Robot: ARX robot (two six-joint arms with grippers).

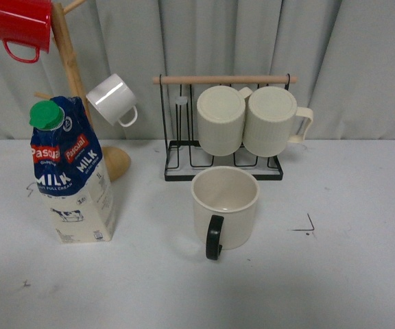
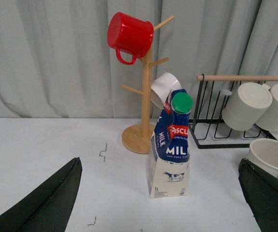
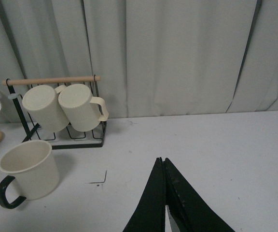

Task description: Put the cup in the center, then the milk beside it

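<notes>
The cup (image 1: 225, 207), a wide cream mug with a black handle turned toward me, stands upright at the middle of the table, just in front of the black rack. It also shows in the right wrist view as the cup (image 3: 27, 170) and partly at the edge as the cup (image 2: 273, 155). The milk (image 1: 72, 171) carton, blue top with green cap, stands upright at the left, apart from the cup. My left gripper (image 2: 160, 193) is open, its fingers wide on either side of the milk (image 2: 170, 147), still short of it. My right gripper (image 3: 162, 162) is shut and empty, to the right of the cup.
A black wire rack (image 1: 225, 168) with a wooden bar holds two ribbed cream mugs (image 1: 252, 118) behind the cup. A wooden mug tree (image 1: 74, 75) at the back left carries a red mug (image 1: 21, 26) and a small white mug (image 1: 113, 100). A grey curtain closes the back.
</notes>
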